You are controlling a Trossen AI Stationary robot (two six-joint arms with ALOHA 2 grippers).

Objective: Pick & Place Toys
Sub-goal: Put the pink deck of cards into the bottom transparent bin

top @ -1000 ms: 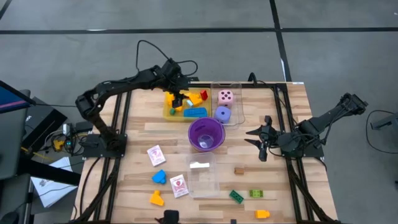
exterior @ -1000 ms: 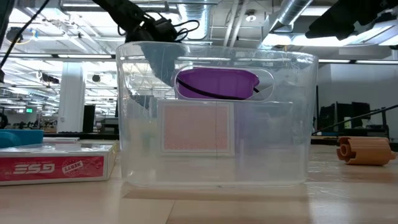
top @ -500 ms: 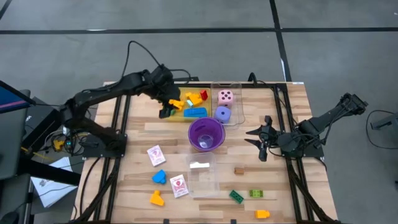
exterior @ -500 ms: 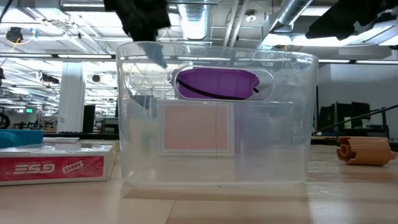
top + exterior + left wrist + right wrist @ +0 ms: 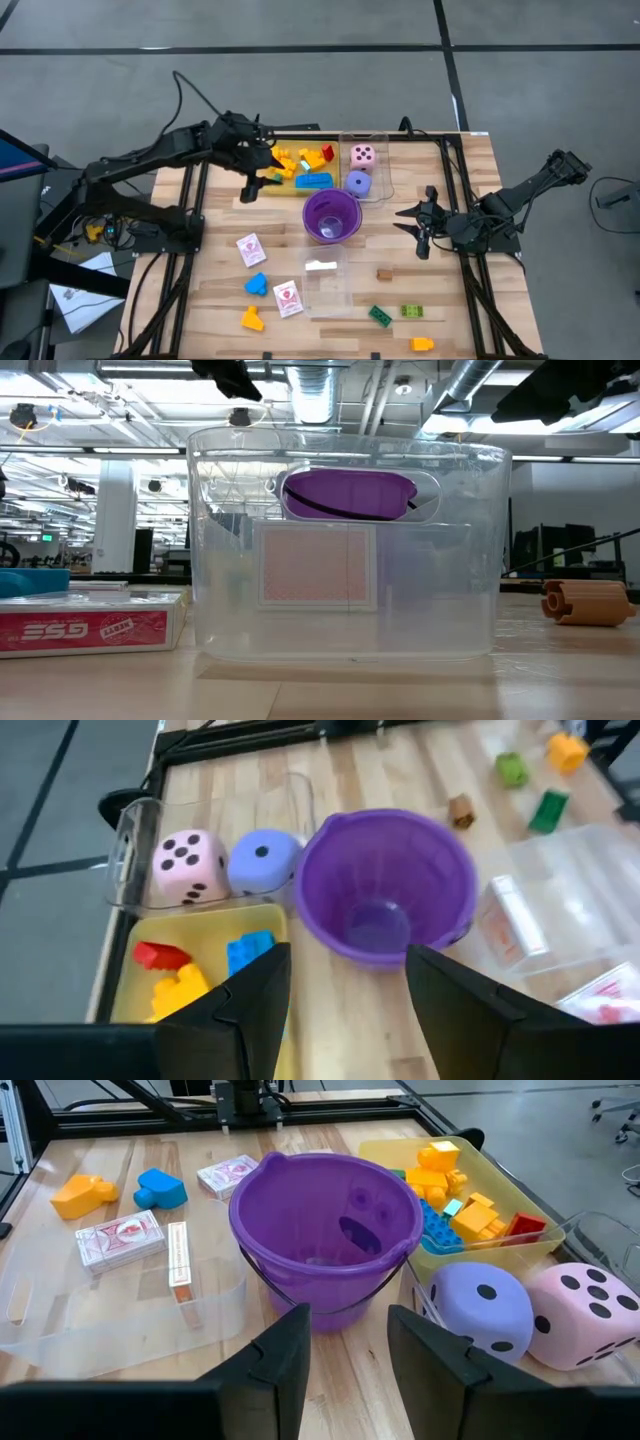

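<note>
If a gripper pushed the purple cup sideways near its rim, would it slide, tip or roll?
The purple cup stands upright and looks empty in the right wrist view, so it is probably light. It narrows toward its base, so a push near the rim would more likely tip it than slide it. Its wall looks thin, so it may flex when squeezed.

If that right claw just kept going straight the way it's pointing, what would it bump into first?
Most likely the purple cup: it sits dead ahead of the right gripper, whose open fingers hold nothing. The exact gap is hard to judge, but the table between them looks bare.
</note>
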